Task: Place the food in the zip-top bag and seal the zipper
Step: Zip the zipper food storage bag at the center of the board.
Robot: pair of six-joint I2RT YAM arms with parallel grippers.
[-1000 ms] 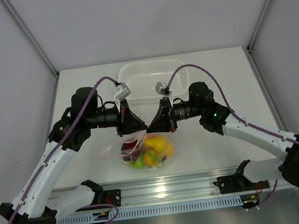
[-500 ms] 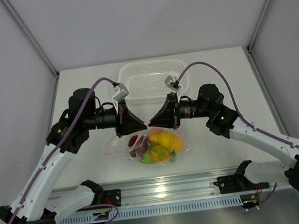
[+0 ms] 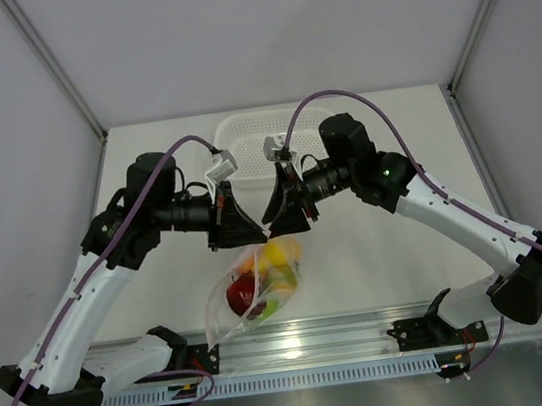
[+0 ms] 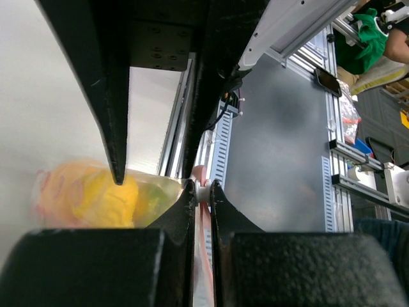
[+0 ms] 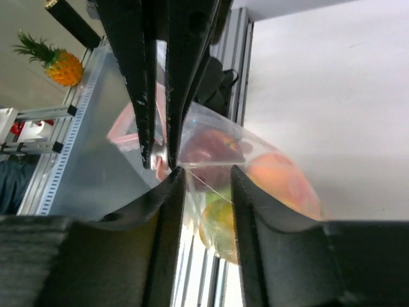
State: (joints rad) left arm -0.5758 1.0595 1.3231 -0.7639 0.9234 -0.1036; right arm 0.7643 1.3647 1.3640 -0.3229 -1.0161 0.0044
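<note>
The clear zip-top bag [image 3: 252, 284] hangs in the air below my two grippers, above the table's front edge. The food shows through it: a dark red apple [image 3: 240, 293], a yellow fruit [image 3: 276, 255] and something green [image 3: 275, 285]. My left gripper [image 3: 259, 237] is shut on the red-pink zipper [image 4: 203, 211], with a white slider pinched at its fingertips [image 4: 203, 190]. My right gripper [image 3: 272, 227] sits just right of it, open. In the right wrist view its jaws [image 5: 206, 174] stand apart, with clear bag film, the apple [image 5: 208, 148] and a peach [image 5: 281, 179] beyond.
A white perforated basket [image 3: 241, 134] stands at the back of the table, partly hidden behind both wrists. An aluminium rail [image 3: 301, 345] runs along the near edge below the hanging bag. Grey walls close in left and right.
The bag was held between both grippers. The right gripper has opened and let go, turning a little. The bag now swings down and hangs from the left gripper alone.
</note>
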